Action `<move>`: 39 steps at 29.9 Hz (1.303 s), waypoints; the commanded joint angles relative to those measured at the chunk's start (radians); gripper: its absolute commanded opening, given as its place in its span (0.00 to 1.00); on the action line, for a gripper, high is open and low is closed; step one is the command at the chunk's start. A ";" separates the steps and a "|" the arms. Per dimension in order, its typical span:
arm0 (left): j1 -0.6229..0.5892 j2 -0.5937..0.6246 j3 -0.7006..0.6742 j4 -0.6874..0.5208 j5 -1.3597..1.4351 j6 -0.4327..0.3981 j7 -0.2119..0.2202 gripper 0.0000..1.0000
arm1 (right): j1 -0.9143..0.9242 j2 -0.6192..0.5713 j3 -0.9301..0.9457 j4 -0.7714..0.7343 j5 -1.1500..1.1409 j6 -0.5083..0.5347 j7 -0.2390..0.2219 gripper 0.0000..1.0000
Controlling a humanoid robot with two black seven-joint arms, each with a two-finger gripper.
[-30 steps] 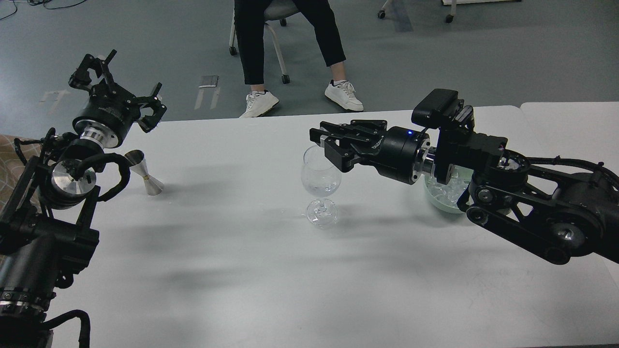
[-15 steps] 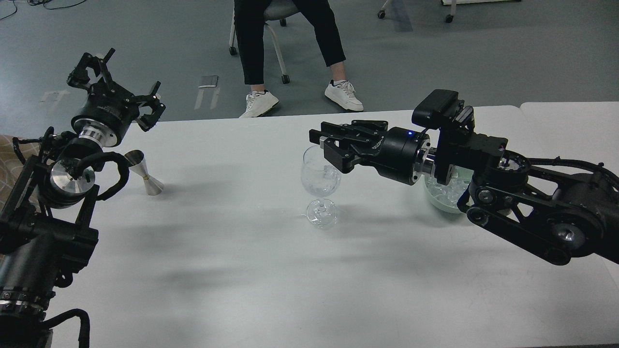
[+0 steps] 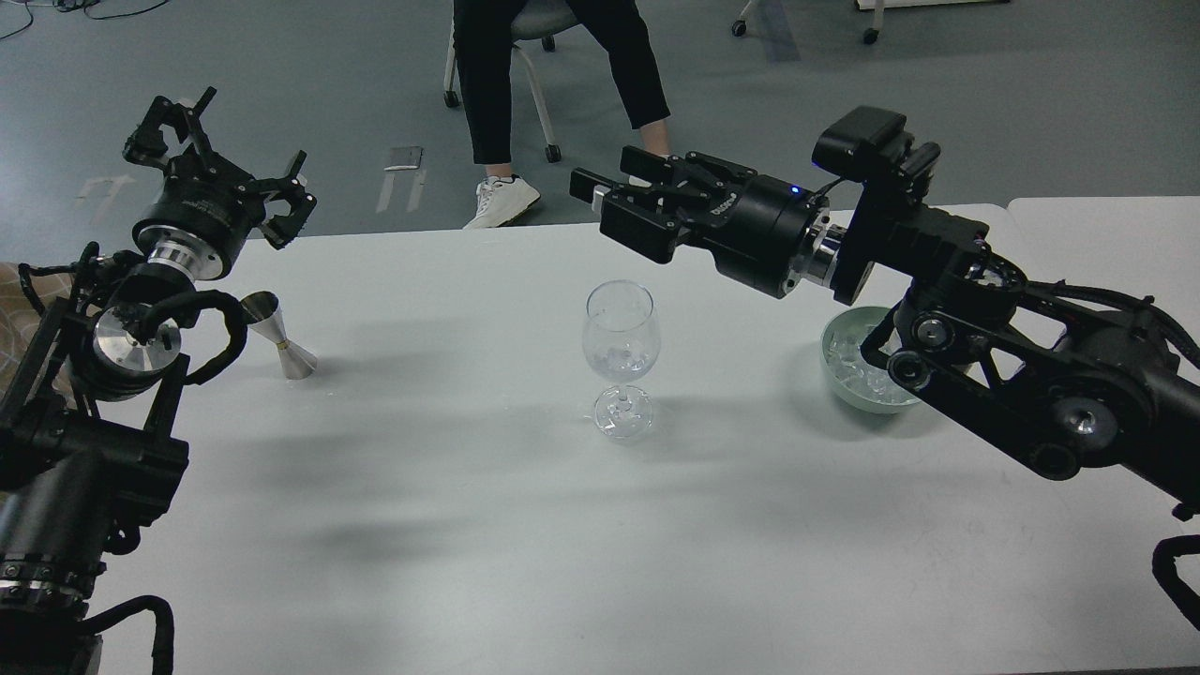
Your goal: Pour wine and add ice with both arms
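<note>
A clear stemmed wine glass (image 3: 621, 323) stands mid-table with a few pieces of clear ice (image 3: 622, 357) in the bottom of its bowl. A pale green bowl (image 3: 837, 380) holding more ice (image 3: 855, 358) sits to its right, partly hidden by my right arm. My right gripper (image 3: 600, 199) hovers well above and slightly behind the glass, pointing left, its fingers a little apart and empty. My left gripper (image 3: 225, 159) is raised at the far left over the table's back edge, prongs spread wide and empty. No bottle shows.
A silver double-cone jigger (image 3: 281, 335) stands at the left, just right of my left arm. A seated person's legs (image 3: 492, 103) and a chair are beyond the white table's far edge (image 3: 450, 232). A second table (image 3: 1106, 234) adjoins at the right.
My right gripper has lifted from just over the glass rim to well above it. A piece of ice has dropped into the glass. My left gripper drifted slightly up and left.
</note>
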 commanded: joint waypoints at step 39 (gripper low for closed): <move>-0.061 -0.060 0.002 0.062 0.017 -0.121 -0.060 0.97 | 0.173 0.293 0.577 -0.794 1.394 0.002 0.014 1.00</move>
